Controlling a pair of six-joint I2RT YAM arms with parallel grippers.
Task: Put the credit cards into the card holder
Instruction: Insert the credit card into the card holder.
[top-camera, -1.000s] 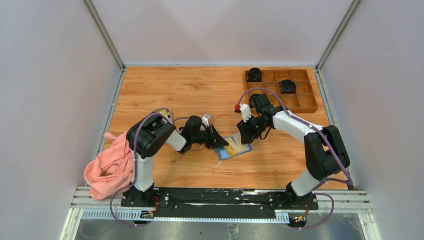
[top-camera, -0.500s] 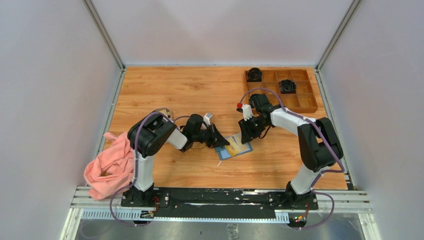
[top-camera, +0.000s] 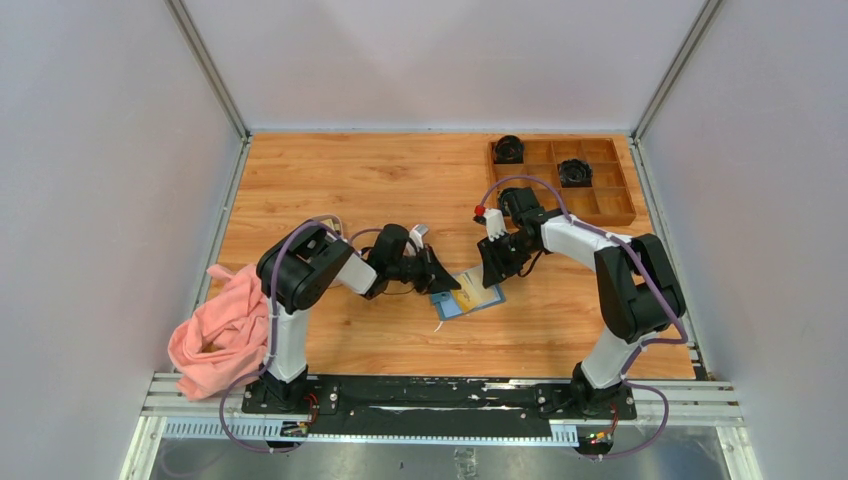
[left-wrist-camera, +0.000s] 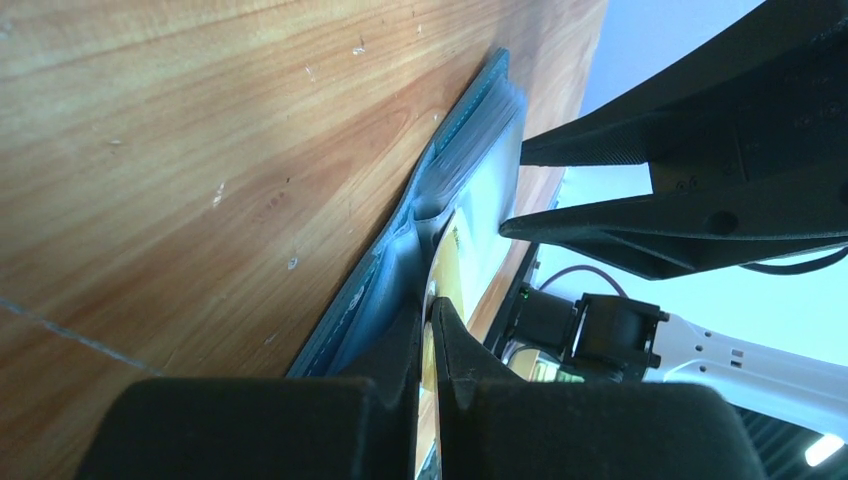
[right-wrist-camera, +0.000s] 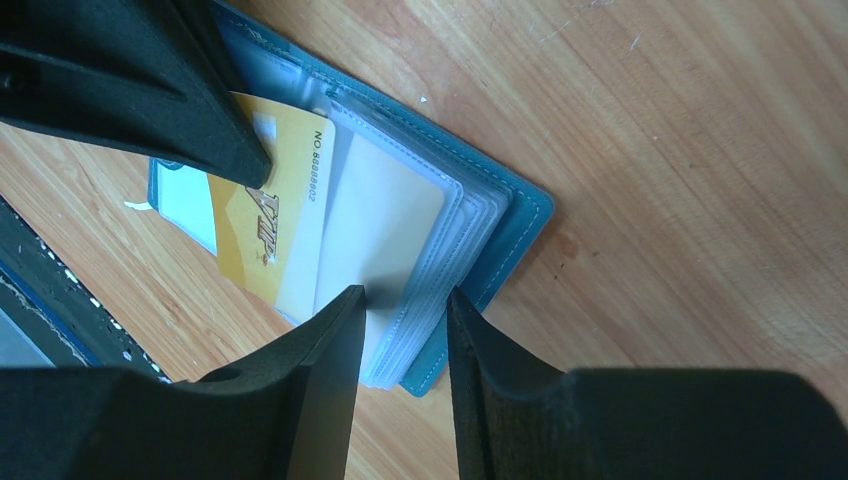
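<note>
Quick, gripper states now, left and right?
Left gripper: shut on the yellow card.
Right gripper: open, jaws astride the card holder's clear pocket edges.

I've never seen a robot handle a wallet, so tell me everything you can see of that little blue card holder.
The card holder is a small teal-blue folding wallet with stitched edges, lying open and flat on the wooden table between the arms. Its stack of clear plastic pockets faces up. A yellow card is partly slid in among them, pinched by the left gripper, jaws shut. The right gripper has its jaws astride the pockets' corner.
</note>
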